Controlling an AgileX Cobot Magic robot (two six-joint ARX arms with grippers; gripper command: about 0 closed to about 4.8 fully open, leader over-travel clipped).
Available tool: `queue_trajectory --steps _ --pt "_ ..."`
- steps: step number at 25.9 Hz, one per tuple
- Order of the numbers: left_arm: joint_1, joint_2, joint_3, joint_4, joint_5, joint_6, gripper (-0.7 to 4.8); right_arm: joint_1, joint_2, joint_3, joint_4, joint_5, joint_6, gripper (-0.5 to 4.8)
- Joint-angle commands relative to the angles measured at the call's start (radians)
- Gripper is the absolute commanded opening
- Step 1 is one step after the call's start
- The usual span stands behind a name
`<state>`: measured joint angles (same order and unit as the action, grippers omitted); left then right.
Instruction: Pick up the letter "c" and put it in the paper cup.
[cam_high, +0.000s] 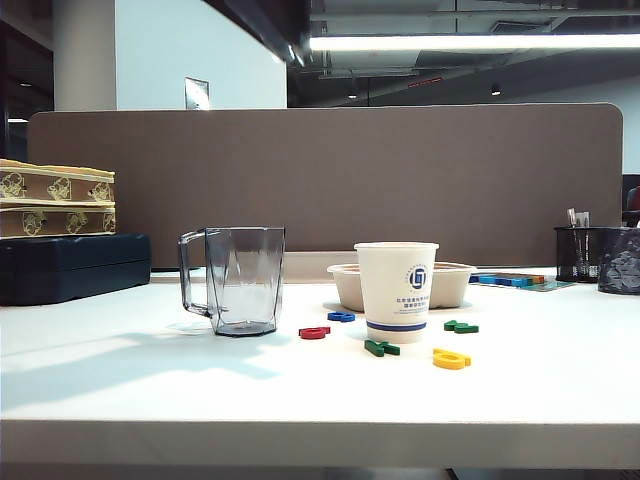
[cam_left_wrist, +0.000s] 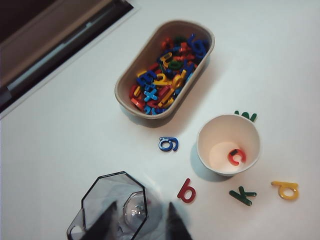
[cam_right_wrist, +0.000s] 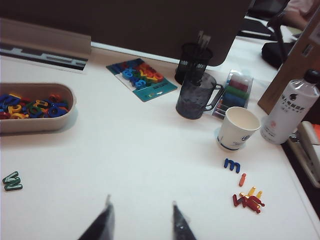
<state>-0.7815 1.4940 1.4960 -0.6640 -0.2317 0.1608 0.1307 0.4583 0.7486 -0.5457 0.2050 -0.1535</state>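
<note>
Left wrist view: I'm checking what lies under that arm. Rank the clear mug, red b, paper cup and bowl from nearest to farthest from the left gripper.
1. Clear mug, right at the left gripper.
2. Red b, just beyond.
3. Paper cup, farther, holding the letter c.
4. Bowl, farthest, full of letters.

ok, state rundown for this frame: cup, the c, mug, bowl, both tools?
paper cup: upright, holds the c
letter "c": lying flat on the cup bottom
clear mug: upright, empty, left of the cup
beige bowl: full of mixed letters
left tool: mostly shut, above the mug
right tool: mostly shut, holding nothing, over bare table
</note>
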Motion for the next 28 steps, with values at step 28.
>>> queue_trajectory --steps 28 --pt "0.001 -0.783 -0.556 -0.053 -0.135 -0.009 1.20 0.001 -0.122 0.004 -0.060 -0.111 0.004 1.44"
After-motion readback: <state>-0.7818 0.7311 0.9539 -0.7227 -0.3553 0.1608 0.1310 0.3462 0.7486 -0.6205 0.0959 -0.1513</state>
